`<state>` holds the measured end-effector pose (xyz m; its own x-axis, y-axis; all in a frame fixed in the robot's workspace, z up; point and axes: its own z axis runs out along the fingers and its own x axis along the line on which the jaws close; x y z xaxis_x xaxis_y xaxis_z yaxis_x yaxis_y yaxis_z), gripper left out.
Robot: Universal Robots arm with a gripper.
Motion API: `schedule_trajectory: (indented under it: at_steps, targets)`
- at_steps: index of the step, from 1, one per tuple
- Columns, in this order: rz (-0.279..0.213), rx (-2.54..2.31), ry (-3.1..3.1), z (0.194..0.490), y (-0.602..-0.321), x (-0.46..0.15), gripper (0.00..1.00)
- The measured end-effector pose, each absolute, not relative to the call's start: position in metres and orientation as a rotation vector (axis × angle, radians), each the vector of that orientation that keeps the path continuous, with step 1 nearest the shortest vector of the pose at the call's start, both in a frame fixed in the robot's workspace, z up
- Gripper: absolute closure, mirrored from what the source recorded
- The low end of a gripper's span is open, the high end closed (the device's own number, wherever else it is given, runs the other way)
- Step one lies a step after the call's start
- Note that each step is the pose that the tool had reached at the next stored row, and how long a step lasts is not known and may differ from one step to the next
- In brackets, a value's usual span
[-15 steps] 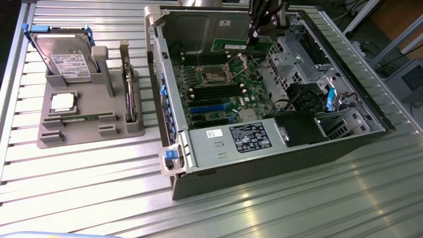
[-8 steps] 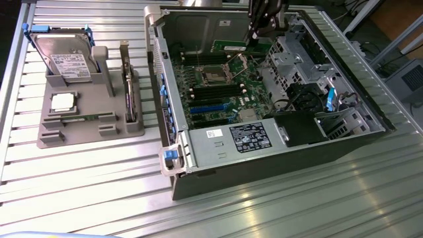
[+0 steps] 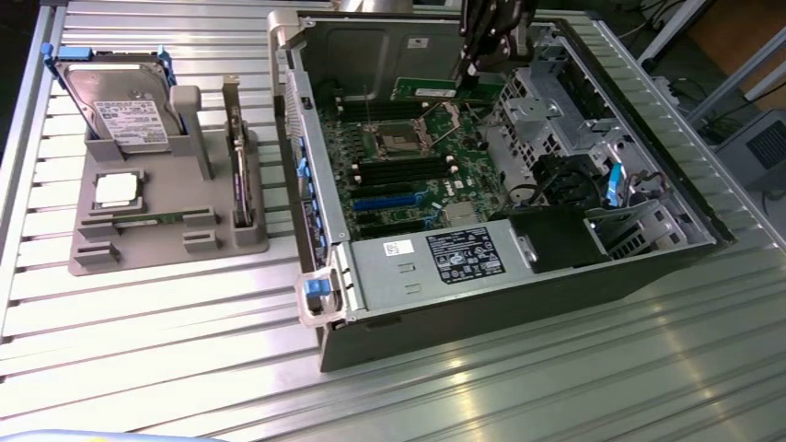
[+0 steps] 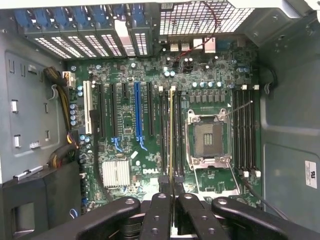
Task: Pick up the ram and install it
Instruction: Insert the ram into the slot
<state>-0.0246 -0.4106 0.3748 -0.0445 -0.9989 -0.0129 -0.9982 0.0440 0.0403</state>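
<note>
ram [image 4: 172, 130] clamped edge-on in hand [image 4: 172, 190]; reads as a thin yellow-green line over memory slots [image 4: 163, 130] beside CPU socket [image 4: 209, 137]; seated or not, can't tell; arm [image 3: 491, 28] drops into open computer case [image 3: 356, 55]; grey tray [image 3: 135, 260] on surface [image 3: 184, 350] holds hard drive [image 3: 117, 106], processor [image 3: 117, 189], second green stick [image 3: 160, 219]

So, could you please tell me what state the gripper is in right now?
Gripper: closed, holding the ram edge-on over the motherboard.

Green motherboard [image 4: 150, 160], one blue slot [image 4: 137, 110], yellowish ram [image 4: 172, 130] edge, black hand [image 4: 172, 187], silver ribbed table [image 3: 184, 350]
</note>
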Motion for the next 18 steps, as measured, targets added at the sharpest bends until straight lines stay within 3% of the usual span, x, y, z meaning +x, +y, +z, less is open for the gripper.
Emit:
schedule_trajectory:
  at_steps: [18]
  targets:
    - [-0.059, 2.159, -2.256, 0.365, -0.4106, -0.0246, 0.88]
